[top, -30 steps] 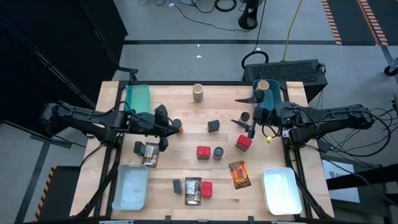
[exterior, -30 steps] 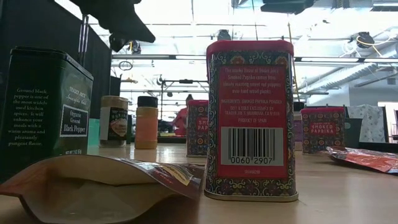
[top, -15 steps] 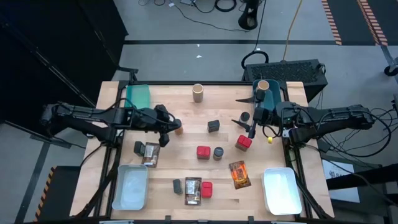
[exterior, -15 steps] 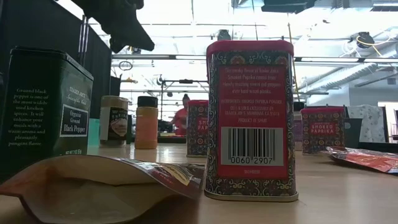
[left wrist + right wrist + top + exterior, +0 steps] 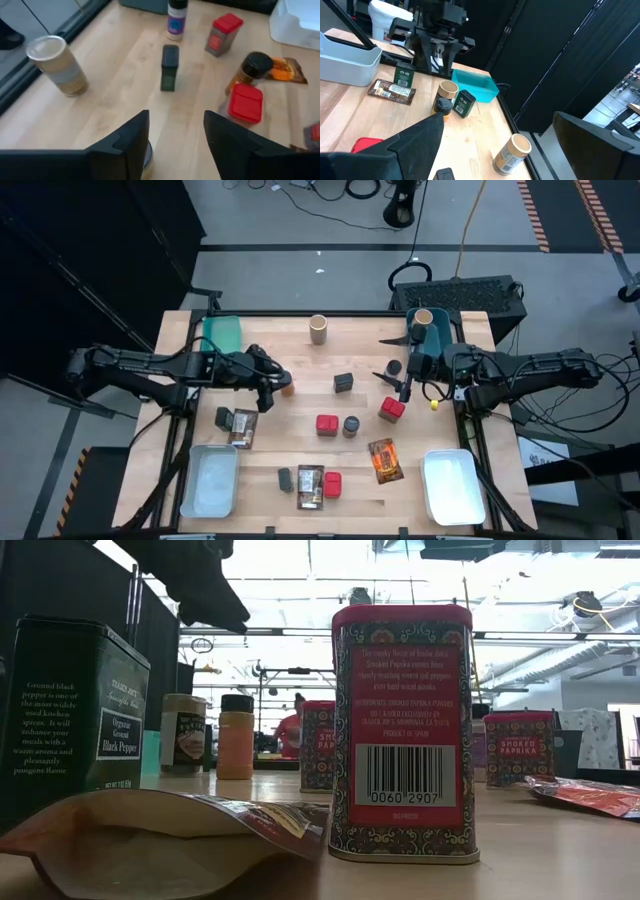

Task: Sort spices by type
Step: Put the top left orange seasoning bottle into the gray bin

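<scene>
Spices are scattered over the wooden table (image 5: pixel 300 445). Red tins (image 5: pixel 327 424) (image 5: pixel 391 409), a dark tin (image 5: pixel 344 382) and printed packets (image 5: pixel 384 460) (image 5: pixel 311 486) lie around the middle. A tan cylinder (image 5: pixel 318 329) stands at the far edge. My left gripper (image 5: pixel 268 387) (image 5: pixel 175 145) hovers open left of centre. An orange jar with a black lid (image 5: pixel 287 388) (image 5: pixel 442 106) stands on its base just below it. My right gripper (image 5: pixel 388 358) (image 5: pixel 500 150) waits wide open at the right, above a small dark jar (image 5: pixel 395 367).
A teal bin (image 5: pixel 222 336) sits at the far left and another (image 5: pixel 432 330), holding a tan cylinder (image 5: pixel 423 317), at the far right. White bins (image 5: pixel 210 480) (image 5: pixel 452 486) stand at the near corners. A dark green tin (image 5: pixel 465 102) and a tan cylinder (image 5: pixel 447 90) stand beside the orange jar.
My left hand has turned a little, and its dark tip has dipped lower and shifted slightly in the low view. The orange jar has stayed where it stood on the table.
</scene>
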### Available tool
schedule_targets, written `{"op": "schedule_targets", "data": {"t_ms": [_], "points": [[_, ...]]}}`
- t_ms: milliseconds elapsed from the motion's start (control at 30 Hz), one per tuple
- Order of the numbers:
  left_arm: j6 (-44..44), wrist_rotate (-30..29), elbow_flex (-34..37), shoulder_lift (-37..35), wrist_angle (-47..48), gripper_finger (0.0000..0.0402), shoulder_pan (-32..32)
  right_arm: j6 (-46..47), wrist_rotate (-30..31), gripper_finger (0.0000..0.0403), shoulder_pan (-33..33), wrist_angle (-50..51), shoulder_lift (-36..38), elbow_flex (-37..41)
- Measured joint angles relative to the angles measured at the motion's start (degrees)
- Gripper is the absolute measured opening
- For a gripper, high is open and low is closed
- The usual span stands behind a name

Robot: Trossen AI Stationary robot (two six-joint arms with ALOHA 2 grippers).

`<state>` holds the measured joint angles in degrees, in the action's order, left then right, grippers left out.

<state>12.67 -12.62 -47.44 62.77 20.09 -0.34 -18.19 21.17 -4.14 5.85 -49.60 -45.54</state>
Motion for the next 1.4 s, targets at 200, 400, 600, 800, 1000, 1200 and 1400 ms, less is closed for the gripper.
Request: {"op": "schedule_targets", "data": {"t_ms": [200, 400, 600, 800, 1000, 1200, 1400], "points": [[-0.15, 0.13, -0.02, 1.11, -0.30, 0.0203, 1.07, 0.10, -0.02, 0.0361, 0.00, 0.00, 0.00, 0.00], [-3.05, 0.46, 0.02, 4.22, 0.04, 0.0203, 2.57, 0.13, -0.13, 0.0361, 0.00, 0.00, 0.00, 0.00], [-7.72, 2.76, 0.02, 5.49, 0.75, 0.0203, 4.34, 0.13, -0.24, 0.0361, 0.00, 0.00, 0.00, 0.00], [-10.52, 3.80, 0.02, 5.50, 2.78, 0.0203, 6.30, 0.13, -0.26, 0.0361, 0.00, 0.00, 0.00, 0.00], [-10.66, 5.59, 0.02, 5.88, 3.47, 0.0225, 6.86, 0.13, -0.26, 0.0361, 0.00, 0.00, 0.00, 0.00], [-10.23, 3.40, 0.02, 6.51, 3.59, 0.0284, 6.96, 0.13, -0.26, 0.0361, 0.00, -0.02, 0.00, 0.00], [-12.78, 3.12, 0.02, 8.21, 3.50, 0.0322, 7.23, 0.13, -0.26, 0.0361, 0.00, -0.02, 0.00, 0.00]]}}
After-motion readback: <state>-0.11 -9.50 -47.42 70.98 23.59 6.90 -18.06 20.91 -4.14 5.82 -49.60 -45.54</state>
